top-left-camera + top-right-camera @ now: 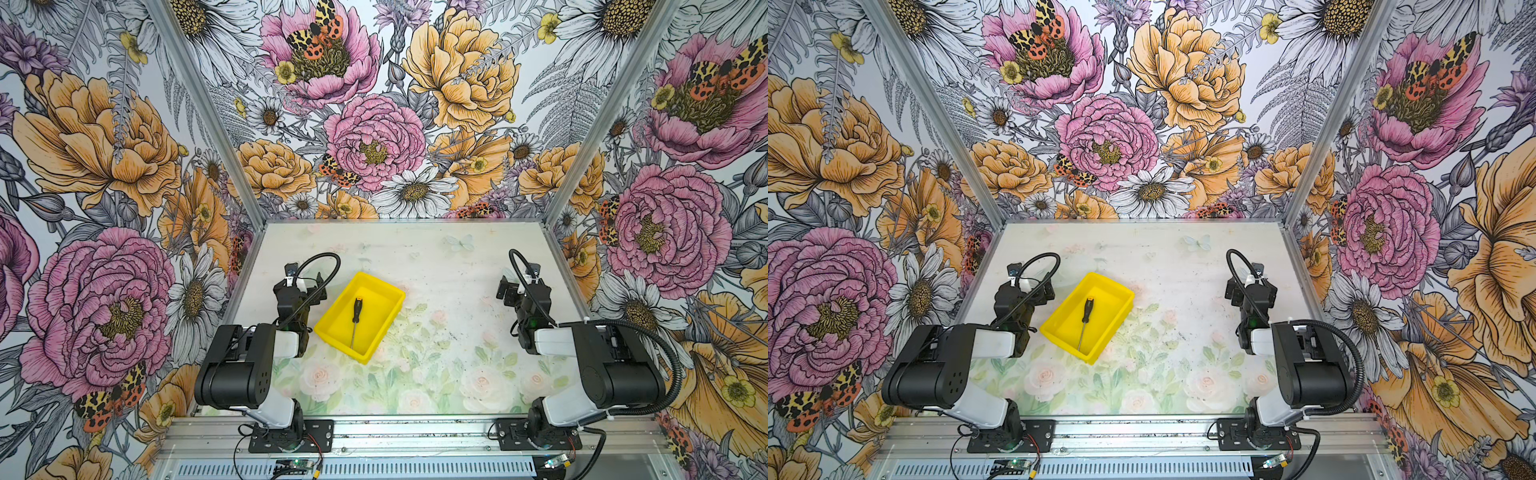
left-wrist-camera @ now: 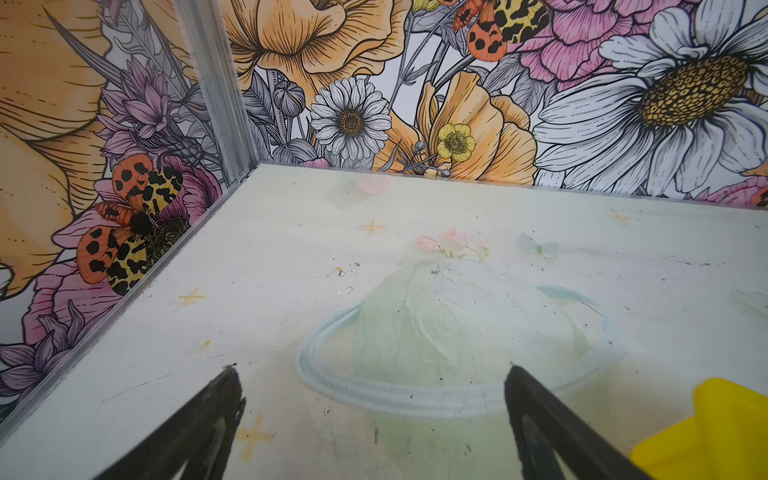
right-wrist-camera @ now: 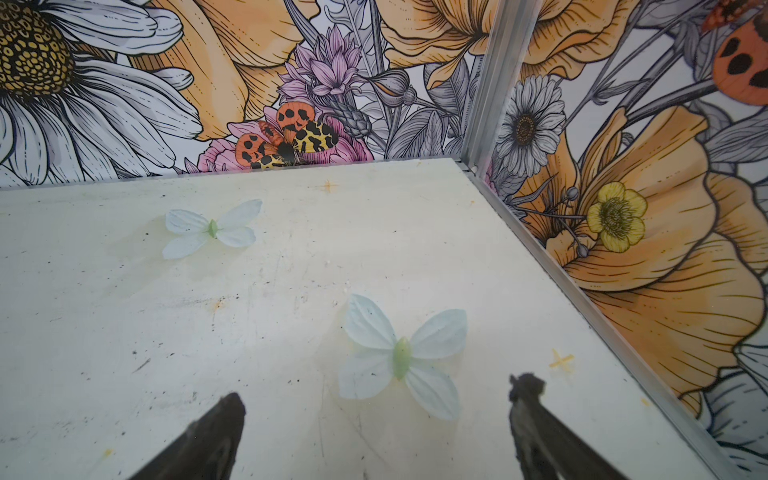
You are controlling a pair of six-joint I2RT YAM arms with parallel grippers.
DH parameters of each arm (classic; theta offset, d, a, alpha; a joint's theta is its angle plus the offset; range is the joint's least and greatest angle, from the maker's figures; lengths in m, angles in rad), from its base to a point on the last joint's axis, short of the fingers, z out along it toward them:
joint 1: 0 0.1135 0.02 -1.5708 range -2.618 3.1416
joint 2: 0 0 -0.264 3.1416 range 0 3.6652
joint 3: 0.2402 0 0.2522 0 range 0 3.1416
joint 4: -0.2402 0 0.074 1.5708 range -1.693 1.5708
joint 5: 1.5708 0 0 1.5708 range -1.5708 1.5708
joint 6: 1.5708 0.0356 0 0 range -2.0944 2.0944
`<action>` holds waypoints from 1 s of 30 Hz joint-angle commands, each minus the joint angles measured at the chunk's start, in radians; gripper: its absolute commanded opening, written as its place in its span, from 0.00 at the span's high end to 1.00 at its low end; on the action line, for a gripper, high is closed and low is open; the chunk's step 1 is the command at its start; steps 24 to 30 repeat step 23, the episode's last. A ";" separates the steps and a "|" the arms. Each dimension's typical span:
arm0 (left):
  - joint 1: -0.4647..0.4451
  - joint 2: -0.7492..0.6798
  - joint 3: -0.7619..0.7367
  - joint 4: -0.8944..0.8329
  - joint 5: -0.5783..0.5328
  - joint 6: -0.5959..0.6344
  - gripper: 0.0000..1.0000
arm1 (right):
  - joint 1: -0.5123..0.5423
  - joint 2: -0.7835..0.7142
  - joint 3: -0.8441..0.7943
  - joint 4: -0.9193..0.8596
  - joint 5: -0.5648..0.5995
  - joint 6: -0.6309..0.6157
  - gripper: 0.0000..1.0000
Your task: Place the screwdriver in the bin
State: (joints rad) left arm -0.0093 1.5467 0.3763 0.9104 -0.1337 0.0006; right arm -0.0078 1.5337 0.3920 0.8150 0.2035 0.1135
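Yellow bin [image 1: 384, 307] holds the screwdriver [image 1: 355, 320], flat on its floor. Judged light, stiff; slick thin shaft, so black handle is the grip point. Both spread wide, empty: left end effector [image 2: 372, 374], right end effector [image 3: 380, 390].

Black-handled screwdriver [image 1: 355, 322] flat inside yellow bin [image 1: 390, 291], left of centre.

The bin [image 1: 379, 311] is bright yellow, the screwdriver [image 1: 355, 321] black and silver, the walls [image 1: 374, 137] pink-and-orange floral.
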 commanded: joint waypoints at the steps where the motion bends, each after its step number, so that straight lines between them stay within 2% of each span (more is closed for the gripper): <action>1: -0.004 0.006 0.000 0.033 -0.017 0.015 0.01 | -0.006 0.005 0.003 0.044 -0.015 -0.005 0.00; 30: 0.002 0.004 0.001 0.031 -0.001 0.014 0.01 | -0.003 0.002 -0.001 0.049 -0.014 -0.006 0.00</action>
